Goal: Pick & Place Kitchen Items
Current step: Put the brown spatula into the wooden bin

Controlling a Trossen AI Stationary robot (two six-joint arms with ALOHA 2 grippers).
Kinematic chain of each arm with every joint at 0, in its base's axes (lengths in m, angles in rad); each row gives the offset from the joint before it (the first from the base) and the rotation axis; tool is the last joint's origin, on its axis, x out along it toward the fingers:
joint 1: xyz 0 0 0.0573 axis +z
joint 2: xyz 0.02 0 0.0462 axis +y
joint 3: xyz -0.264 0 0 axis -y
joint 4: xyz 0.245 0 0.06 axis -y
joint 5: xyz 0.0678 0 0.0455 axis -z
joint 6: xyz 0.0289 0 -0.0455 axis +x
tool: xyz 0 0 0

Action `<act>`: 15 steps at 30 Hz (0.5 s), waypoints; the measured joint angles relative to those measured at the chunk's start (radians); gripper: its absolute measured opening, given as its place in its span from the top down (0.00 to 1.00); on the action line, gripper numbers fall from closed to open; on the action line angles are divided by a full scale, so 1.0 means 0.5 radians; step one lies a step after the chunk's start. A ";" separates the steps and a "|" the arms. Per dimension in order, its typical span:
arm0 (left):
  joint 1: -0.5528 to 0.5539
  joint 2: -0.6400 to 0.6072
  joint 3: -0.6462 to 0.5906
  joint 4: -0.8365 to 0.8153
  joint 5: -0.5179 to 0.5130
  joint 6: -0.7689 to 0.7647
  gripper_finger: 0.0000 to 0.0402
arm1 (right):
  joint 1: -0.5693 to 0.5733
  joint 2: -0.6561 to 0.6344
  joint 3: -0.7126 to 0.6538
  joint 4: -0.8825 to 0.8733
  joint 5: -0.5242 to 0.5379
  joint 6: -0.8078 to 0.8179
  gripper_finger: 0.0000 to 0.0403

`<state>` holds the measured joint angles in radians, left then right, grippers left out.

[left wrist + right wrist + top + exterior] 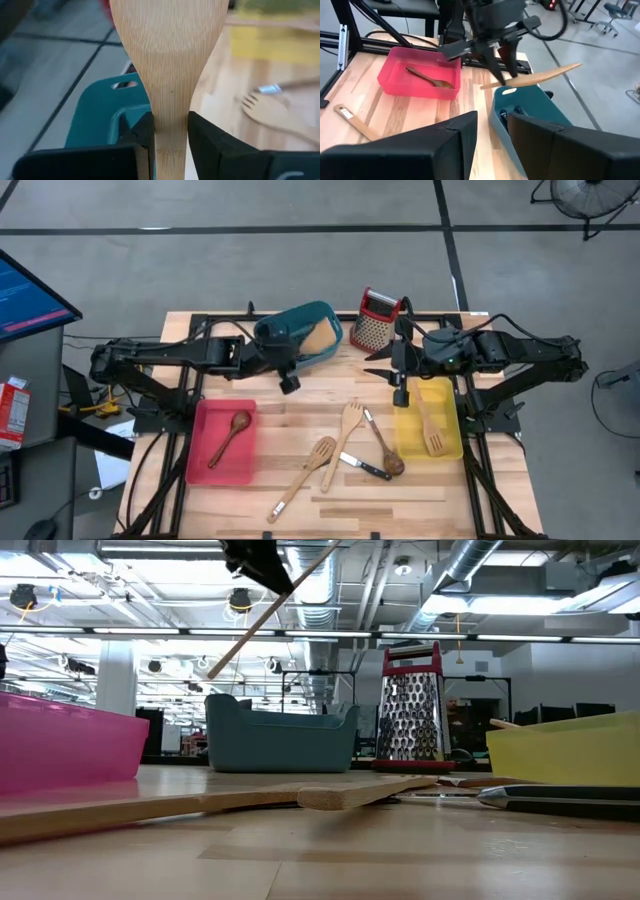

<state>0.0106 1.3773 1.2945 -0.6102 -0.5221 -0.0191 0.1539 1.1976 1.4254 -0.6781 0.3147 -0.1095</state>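
My left gripper (290, 380) is shut on a pale wooden spatula (167, 55), held in the air over the teal bin (300, 330) at the table's far side. It also shows in the right wrist view (540, 77) and as a slanting stick in the low view (265, 615). My right gripper (400, 390) is open and empty above the yellow bin (445, 445), which holds a pale slotted spatula (432, 430). A dark wooden spoon (230, 435) lies in the red bin (205, 460). My left gripper pinches the spatula's handle (170, 137) between its two fingers, just behind where it widens into the blade. The blade (167, 45) sticks out ahead, past the fingertips. The spatula is lifted clear and tilted above the teal bin (530, 115).
On the table's middle lie a pale wooden fork (348, 425), a pale slotted spatula (305, 475), a dark wooden spoon (385, 452) and a black-handled knife (365, 467). A red-topped box grater (378, 318) stands at the far edge beside the teal bin.
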 joint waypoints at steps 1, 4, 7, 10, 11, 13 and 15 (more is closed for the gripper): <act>-0.007 0.000 0.000 0.001 0.061 0.089 0.82 | -0.001 0.000 0.000 0.000 0.000 0.014 0.70; -0.034 0.000 0.000 0.002 0.173 0.298 0.82 | -0.002 0.000 0.000 0.001 0.000 0.065 0.70; -0.065 0.000 0.000 0.005 0.202 0.522 0.82 | -0.015 0.000 0.000 0.001 0.000 0.102 0.70; -0.099 0.000 0.000 0.009 0.203 0.794 0.83 | -0.027 0.000 0.000 -0.003 0.000 0.117 0.70; -0.108 0.000 0.000 0.013 0.203 0.879 0.83 | -0.028 0.000 0.000 -0.006 0.002 0.117 0.70; -0.121 0.000 0.000 0.023 0.204 1.023 0.83 | -0.026 -0.014 0.000 -0.008 0.002 0.117 0.70; -0.125 0.000 0.000 0.070 0.205 1.078 0.82 | -0.009 -0.048 0.009 0.004 0.001 0.117 0.70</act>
<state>-0.0521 1.3774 1.2945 -0.5749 -0.4194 0.5201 0.1495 1.1737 1.4296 -0.6759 0.3153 -0.0509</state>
